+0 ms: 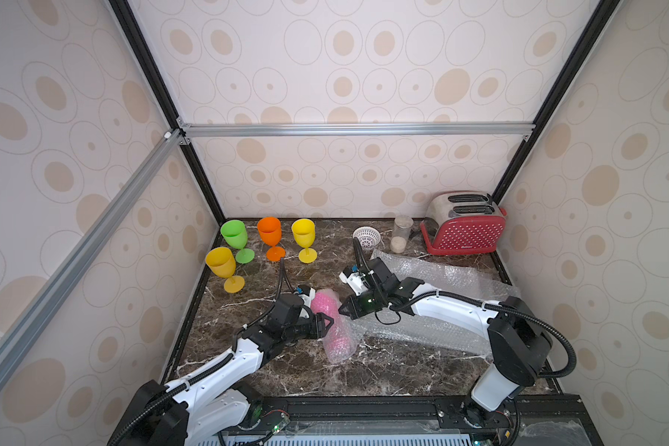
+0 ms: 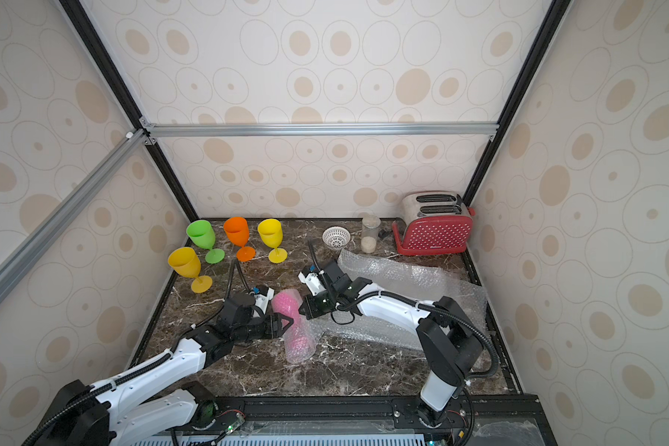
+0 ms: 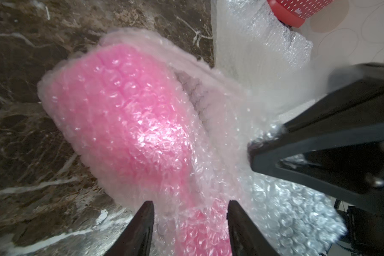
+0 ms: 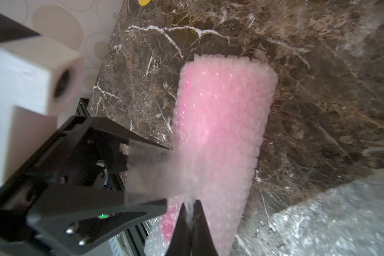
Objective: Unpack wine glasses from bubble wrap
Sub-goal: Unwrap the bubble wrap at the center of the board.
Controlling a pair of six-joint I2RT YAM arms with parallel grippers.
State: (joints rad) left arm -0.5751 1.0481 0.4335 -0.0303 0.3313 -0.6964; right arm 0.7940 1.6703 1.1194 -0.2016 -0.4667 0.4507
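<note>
Much bare table [image 1: 286, 372]; left jaws spread (astride pink glass [image 1: 322, 305]), right jaws pinch bubble wrap [image 1: 342, 349] edge.

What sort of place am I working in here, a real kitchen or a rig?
Probably a mock kitchen corner in a test booth: a dark marble-look countertop, a red toaster at the back, and wallpapered panels on an aluminium frame.

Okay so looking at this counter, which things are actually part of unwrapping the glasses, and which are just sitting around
Part of the job: pink glass, inside the bubble-wrap tube; green glass, orange glass, far yellow glass and near yellow glass, standing unwrapped; loose bubble-wrap sheets.
Just lying about: toaster; clear jar; white perforated bowl.
</note>
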